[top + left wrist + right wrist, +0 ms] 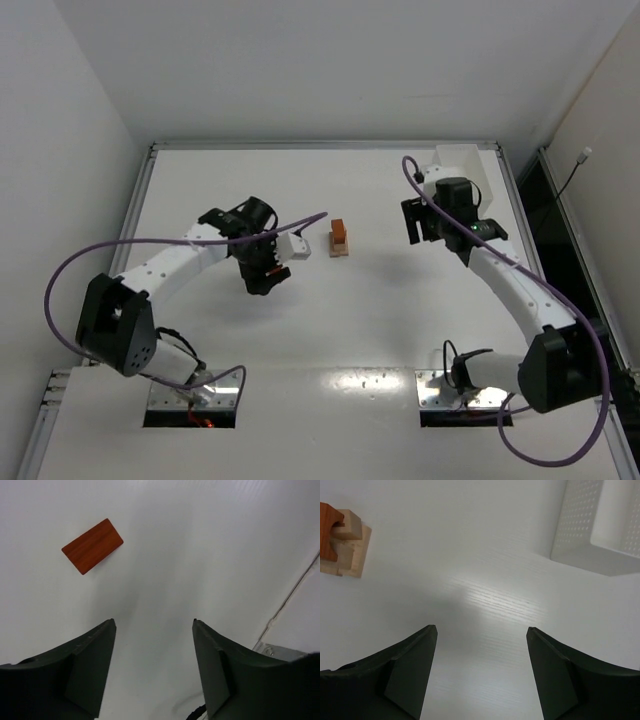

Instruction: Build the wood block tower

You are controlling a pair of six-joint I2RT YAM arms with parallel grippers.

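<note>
We read the coming move as turning on the loose reddish-brown block [92, 546], a flat rectangle lying on the tabletop [380, 330]. In the left wrist view it sits at about 11 o'clock from the left claw [153, 625], well clear of both fingers. Its long axis runs on a diagonal from 8 o'clock to 2 o'clock, so it lies askew to the gap between the fingers. We judge that the claw would have to move forward and turn before it could close across the narrow sides.

The left claw is spread apart with nothing between its fingers. The right claw [482, 628] is spread wide and also carries nothing.

The wood block tower [341, 238] stands mid-tabletop between the arms, at roughly 2 o'clock from the left claw and 9 o'clock from the right claw in the top view. The left arm is plainly nearer the loose block.

From above, the left wrist hides most of that block. The right wrist view cuts the tower off at the frame's left edge, so we cannot count its pieces or tell the shape of its reddish top. The white bin [575, 525] is cropped at 1 o'clock there, and its inside is only partly seen.
</note>
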